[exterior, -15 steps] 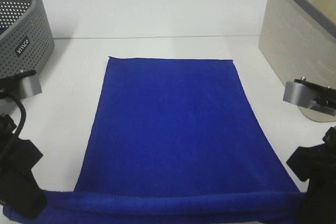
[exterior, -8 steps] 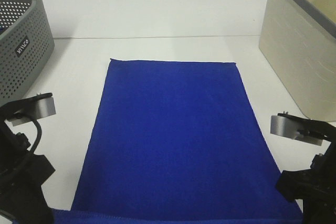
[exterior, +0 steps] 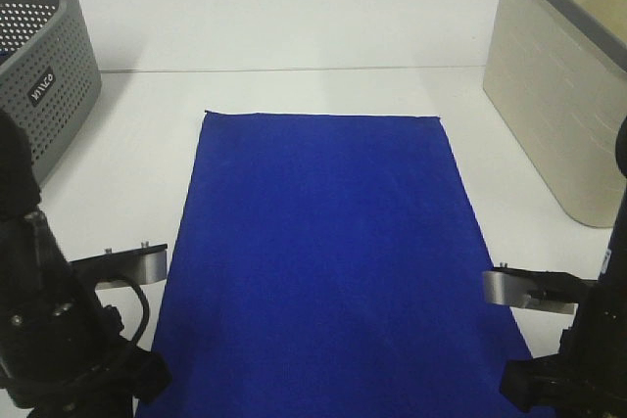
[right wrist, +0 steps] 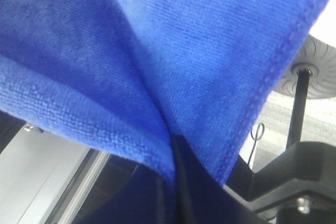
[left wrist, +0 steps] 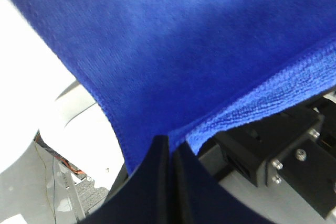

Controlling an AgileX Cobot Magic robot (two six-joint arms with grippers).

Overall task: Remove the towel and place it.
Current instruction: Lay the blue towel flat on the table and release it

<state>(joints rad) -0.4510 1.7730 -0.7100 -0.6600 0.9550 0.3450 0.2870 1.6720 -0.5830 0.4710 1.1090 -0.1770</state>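
Note:
The royal-blue towel (exterior: 323,242) lies flat along the middle of the white table (exterior: 294,90), and its near end runs off the bottom of the exterior view. My left arm (exterior: 59,340) stands at the towel's near left corner and my right arm (exterior: 578,359) at its near right corner. In the left wrist view my left gripper (left wrist: 170,153) is shut on a pinched fold of the towel (left wrist: 184,51). The right wrist view shows my right gripper (right wrist: 170,156) shut on the towel's (right wrist: 184,40) hemmed edge. Neither gripper's fingers show in the exterior view.
A grey perforated basket (exterior: 39,66) stands at the far left of the table. A beige bin (exterior: 563,85) with a grey rim stands at the far right. White table surface shows on both sides of the towel and beyond its far edge.
Both arms have come down toward the table. The towel's folded near edge has left the view, and its far edge has slid slightly nearer.

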